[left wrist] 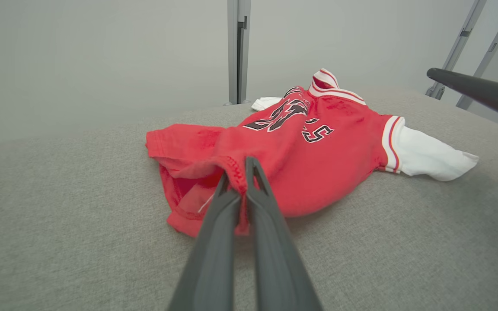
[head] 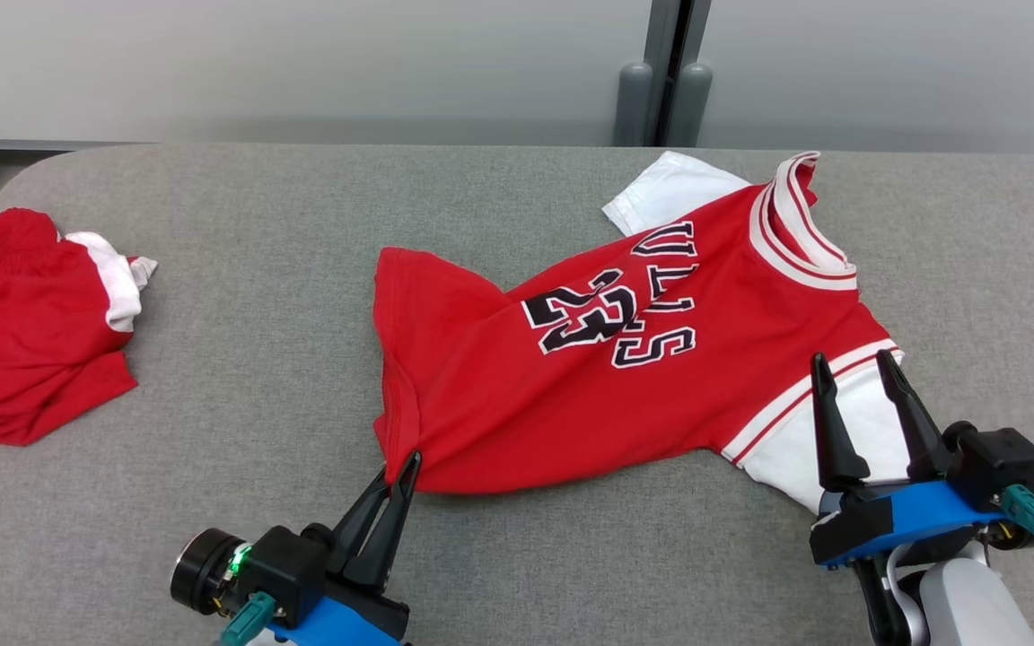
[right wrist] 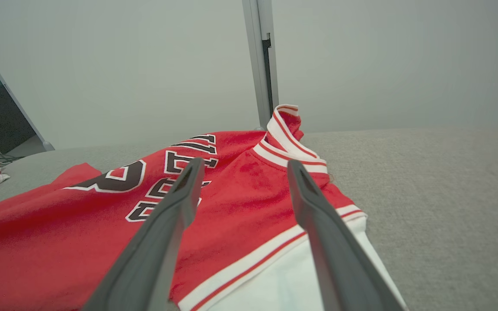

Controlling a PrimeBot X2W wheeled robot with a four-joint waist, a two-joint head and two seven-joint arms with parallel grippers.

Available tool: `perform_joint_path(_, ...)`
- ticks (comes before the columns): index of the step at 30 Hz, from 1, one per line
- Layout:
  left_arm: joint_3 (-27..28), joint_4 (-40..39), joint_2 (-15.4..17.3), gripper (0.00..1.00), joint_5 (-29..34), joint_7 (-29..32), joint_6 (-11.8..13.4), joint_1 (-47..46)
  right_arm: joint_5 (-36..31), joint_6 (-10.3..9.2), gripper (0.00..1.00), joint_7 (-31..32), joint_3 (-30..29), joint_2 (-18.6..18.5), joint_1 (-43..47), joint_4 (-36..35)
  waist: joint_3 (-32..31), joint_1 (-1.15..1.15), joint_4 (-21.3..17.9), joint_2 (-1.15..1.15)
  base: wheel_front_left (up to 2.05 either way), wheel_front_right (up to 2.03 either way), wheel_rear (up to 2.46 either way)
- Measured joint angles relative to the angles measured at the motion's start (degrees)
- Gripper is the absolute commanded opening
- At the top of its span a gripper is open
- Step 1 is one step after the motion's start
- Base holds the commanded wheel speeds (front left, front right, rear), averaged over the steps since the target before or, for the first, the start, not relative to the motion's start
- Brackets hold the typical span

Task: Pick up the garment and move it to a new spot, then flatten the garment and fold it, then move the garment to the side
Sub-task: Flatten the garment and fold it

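Garment: red "23" jersey [head: 625, 359], lying face up and skewed across the middle-right of the grey padded table [head: 257, 269], collar [head: 795, 233] toward the far right.
Left gripper [head: 405, 467]: fingers pressed together on the near hem corner [left wrist: 234, 166], with a fold of red cloth pinched between them. Probably the anchor for pulling the hem straight.
Right gripper [head: 851, 359]: fingers spread, nothing between them, poised over the near white sleeve [head: 782, 453] at the striped shoulder seam. Contact with the cloth can't be told.
Lie of cloth: hem bunched and rucked on the left side, far sleeve tucked partly under.
Stage (judged): flattening. A hold at hem and shoulder would let the arms tension the near edge.
Risk: a one-layer pinch could drag the front only.
Bystander: another red-and-white garment [head: 23, 332], crumpled at the table's left, well apart.
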Motion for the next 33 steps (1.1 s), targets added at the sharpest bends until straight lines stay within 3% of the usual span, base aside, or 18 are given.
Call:
perform_joint_path(10,0.08,3.59,-0.33,0.00,-0.69,-1.61,0.19,-2.47,-0.86,0.00,1.00,0.00,-0.21,-0.01,-1.32,1.25,2.04,0.00,-1.77,0.00,0.00,0.00,0.00)
perform_joint_path(33,5.91,23.95,-0.69,0.00,-4.26,-4.87,-0.45,-17.31,-2.67,0.00,1.00,0.00,-0.88,-0.01,-3.37,3.34,4.59,0.00,-5.63,0.00,0.00,0.00,0.00)
